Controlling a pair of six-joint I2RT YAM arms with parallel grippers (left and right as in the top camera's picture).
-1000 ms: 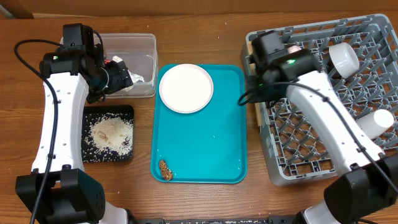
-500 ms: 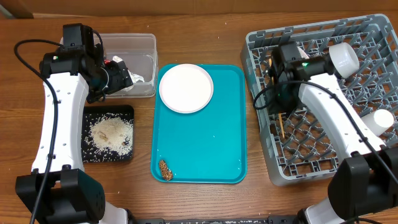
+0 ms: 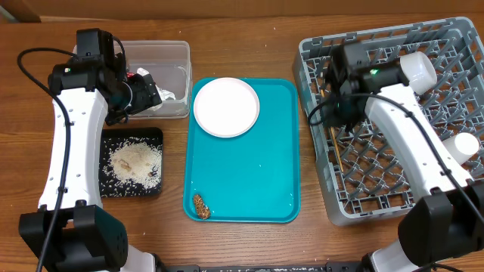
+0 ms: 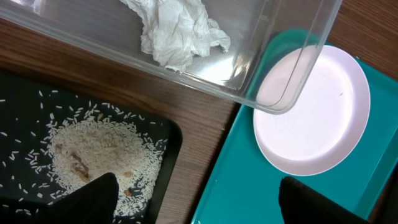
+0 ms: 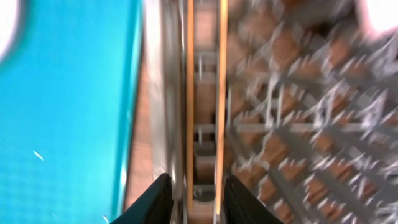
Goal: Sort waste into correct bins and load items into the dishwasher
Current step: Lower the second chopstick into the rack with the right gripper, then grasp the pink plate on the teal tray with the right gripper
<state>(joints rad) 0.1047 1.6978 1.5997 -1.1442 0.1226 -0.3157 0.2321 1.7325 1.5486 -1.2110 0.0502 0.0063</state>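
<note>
My right gripper (image 3: 336, 106) hangs over the left edge of the grey dish rack (image 3: 454, 38), opening to let go of the pair of wooden chopsticks (image 3: 335, 147). In the right wrist view the chopsticks (image 5: 189, 93) run straight up between the fingers (image 5: 155, 202). A white cup (image 3: 417, 69) and a second white piece (image 3: 461, 147) lie in the rack. The white plate (image 3: 226, 106) and the brown lump (image 3: 200, 205) rest on the teal tray (image 3: 249, 181). My left gripper (image 3: 150, 94) is open and holds nothing over the clear tub (image 3: 170, 51), which contains the napkin (image 4: 177, 31). Rice (image 3: 136, 162) fills the black tray (image 3: 106, 137).
The teal tray lies between the bins on the left and the rack on the right. Bare wood shows in the gaps between them. A red scrap (image 3: 134, 75) peeks out beside the left gripper in the tub.
My right gripper has shifted a little to the right over the rack's left edge, carrying the chopsticks; they now lie along that edge. The left arm has stayed still.
</note>
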